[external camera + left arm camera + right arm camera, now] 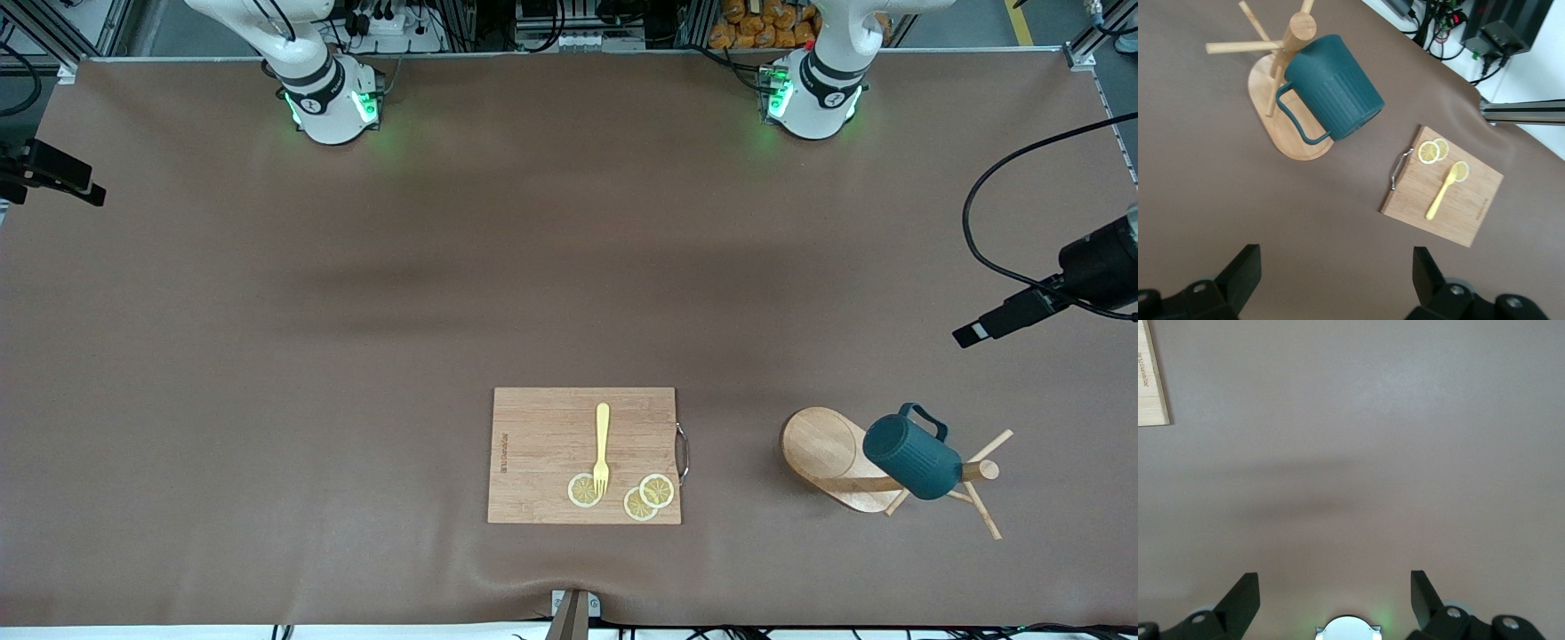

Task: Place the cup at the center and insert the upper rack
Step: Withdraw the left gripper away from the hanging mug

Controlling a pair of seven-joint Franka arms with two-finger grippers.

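Note:
The wooden mug tree stands upright, with its round base [822,449] flat on the table. The dark teal ribbed cup [911,456] hangs on a peg with its handle upward. The left wrist view shows both, the cup [1335,87] and the base [1295,143]. My left gripper [1336,261] is open and empty, high over bare table. My right gripper [1335,583] is open and empty, high over bare table near its own base. Both grippers show in the front view.
A rectangular wooden cutting board [542,444] with a metal handle lies near the front edge at mid-table. It holds a yellow fork [602,449] and three lemon slices [656,490]. My black left gripper juts in over the left arm's end.

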